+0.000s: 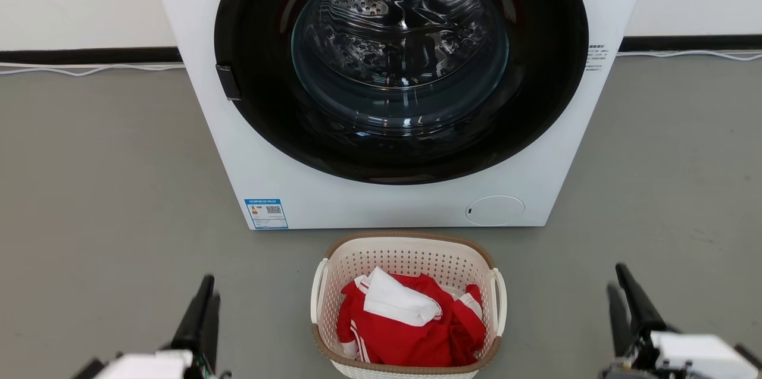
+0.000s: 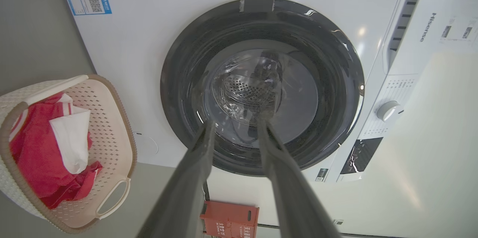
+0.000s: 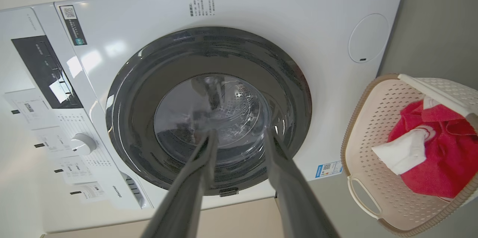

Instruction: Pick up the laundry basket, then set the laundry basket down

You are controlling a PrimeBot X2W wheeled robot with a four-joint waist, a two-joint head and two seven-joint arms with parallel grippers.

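1. Grey floor (image 1: 89,188) is backed by a white wall; 1 front-load washer (image 1: 393,206) is stood at centre.
2. Task item: the laundry basket (image 1: 409,257) is located on the floor, just in front of the washer and approx. midway betw. the two arms. It is loaded w/ 1 red garment (image 1: 417,337) and 1 white cloth (image 1: 396,301).
3. The left gripper (image 1: 199,313) is seen at lower left, well apart from the basket. Fingers are parted, nothing grasped: released.
4. The right gripper (image 1: 625,301) is seen at lower right, likewise well apart. Fingers are parted, nothing grasped: released.
5. Progress: pick-up is judged not yet started, as the basket is untouched. Reach, grasp, lift and set-down are all left to do.
6. Qty: washer x1; basket x1; loop handles (image 1: 317,290) x2, 1 per side; grippers x2; cloth items x2, as far as can be seen.
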